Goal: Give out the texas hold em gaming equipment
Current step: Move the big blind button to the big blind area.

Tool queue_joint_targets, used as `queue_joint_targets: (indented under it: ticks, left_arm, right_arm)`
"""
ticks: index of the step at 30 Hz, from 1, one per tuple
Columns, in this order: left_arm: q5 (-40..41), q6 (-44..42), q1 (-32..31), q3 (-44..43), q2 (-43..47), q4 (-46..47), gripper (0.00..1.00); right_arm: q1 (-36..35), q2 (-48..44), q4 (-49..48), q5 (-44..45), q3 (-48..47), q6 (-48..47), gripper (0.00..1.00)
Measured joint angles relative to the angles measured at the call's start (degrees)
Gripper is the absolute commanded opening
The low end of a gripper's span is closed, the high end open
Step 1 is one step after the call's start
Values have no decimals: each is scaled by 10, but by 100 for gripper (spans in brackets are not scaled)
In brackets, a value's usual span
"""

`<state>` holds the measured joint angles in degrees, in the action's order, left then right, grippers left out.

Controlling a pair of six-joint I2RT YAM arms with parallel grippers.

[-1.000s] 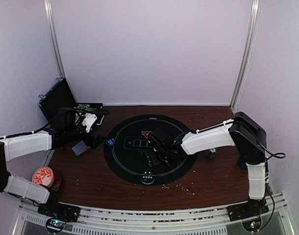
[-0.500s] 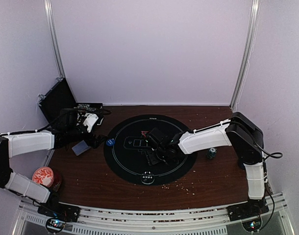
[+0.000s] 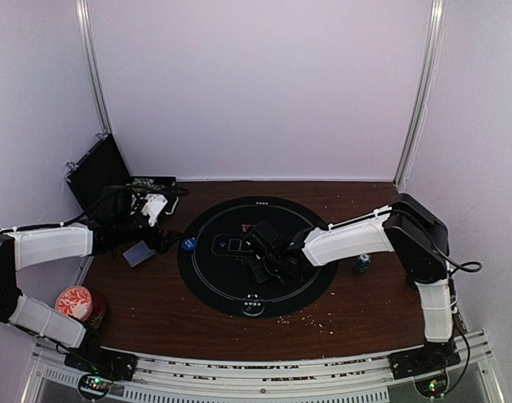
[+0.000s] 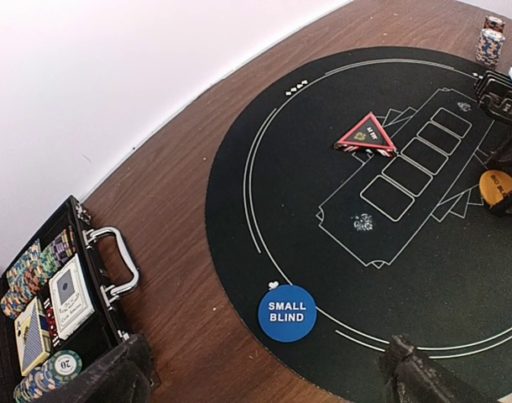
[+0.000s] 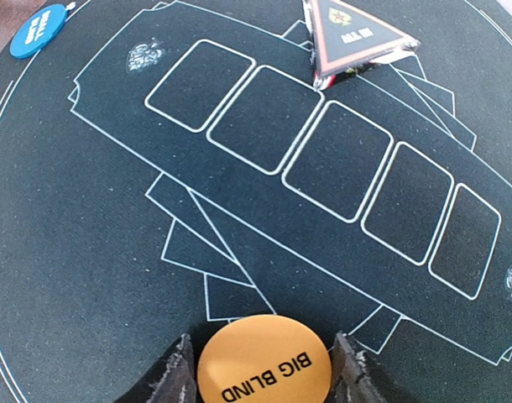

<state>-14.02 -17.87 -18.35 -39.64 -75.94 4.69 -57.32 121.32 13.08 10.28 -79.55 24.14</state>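
Near the centre of the round black felt mat point(image 5: 63, 252), the right gripper point(image 5: 264, 375) has slid toward 9 o'clock and narrowed around the orange round "BIG BLIND" button point(image 5: 264, 361). I cannot tell whether its jaws pinch it yet. The left gripper point(image 4: 269, 378) hangs unchanged, jaws released and empty. The blue round "SMALL BLIND" button point(image 4: 287, 313) lies at the mat's 9 o'clock edge, and the red triangle marker point(image 4: 367, 134) sits toward 12.

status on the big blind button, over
Left gripper open, empty. Right gripper astride orange big blind button, contact unclear. Red triangle marker well clear, nothing crowding it.
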Motion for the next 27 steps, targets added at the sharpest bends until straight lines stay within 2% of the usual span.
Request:
queue_joint_targets:
  ticks: [10, 27]
  left_arm:
    - [2, 0, 0, 0, -1, 0, 98]
    - [2, 3, 3, 0, -6, 0, 98]
  right_arm:
    - [-2, 0, -3, 3, 0, 0, 44]
    - [-6, -12, -12, 20, 19, 1, 45]
